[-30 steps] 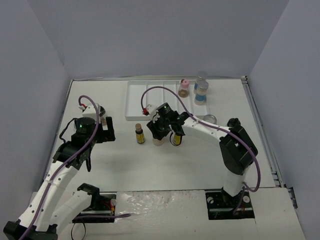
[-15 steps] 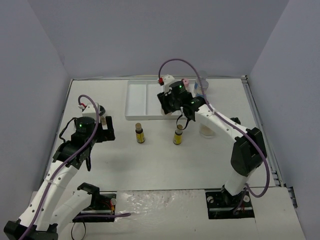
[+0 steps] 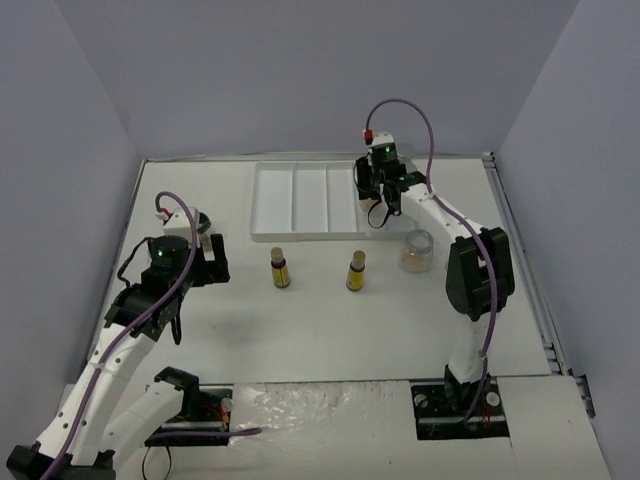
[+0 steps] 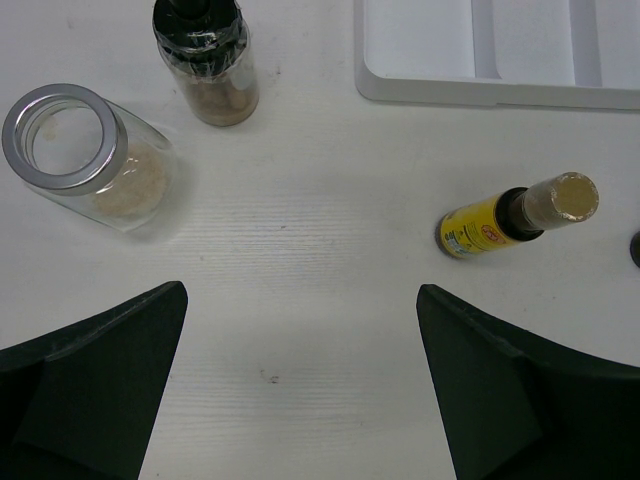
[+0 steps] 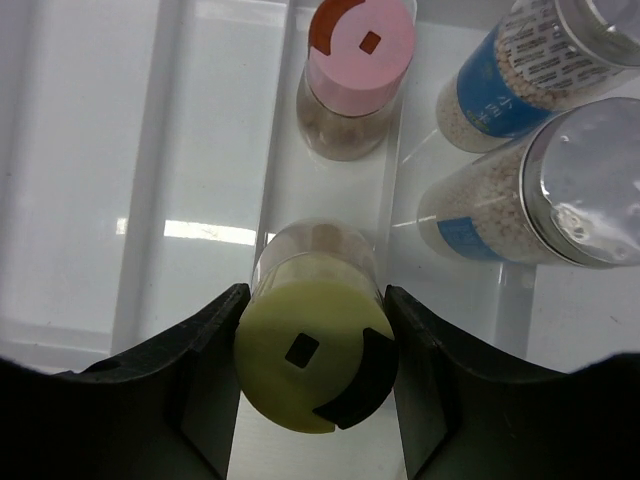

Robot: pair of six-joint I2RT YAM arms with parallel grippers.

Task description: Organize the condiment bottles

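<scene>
**Yellow cap lined up behind the pink one**

Your right gripper (image 5: 315, 385) is clamped on the upright yellow-capped clear bottle (image 5: 315, 345). It hangs over the white divided tray (image 5: 90, 200), in the same channel as the pink-capped bottle (image 5: 355, 60) just ahead. The 2 blue-labelled clear bottles (image 5: 505, 95) stand 1 channel over. You cannot tell whether its base touches down (the cap hides it). Your left gripper (image 4: 300, 330) hovers spread wide, well apart.

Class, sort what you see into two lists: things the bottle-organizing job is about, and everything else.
Job: yellow-capped bottle in right claw; pink-capped bottle; two blue-labelled bottles; two amber bottles; black-capped bottle; two powder jars.
Other: white divided tray; table.
</scene>
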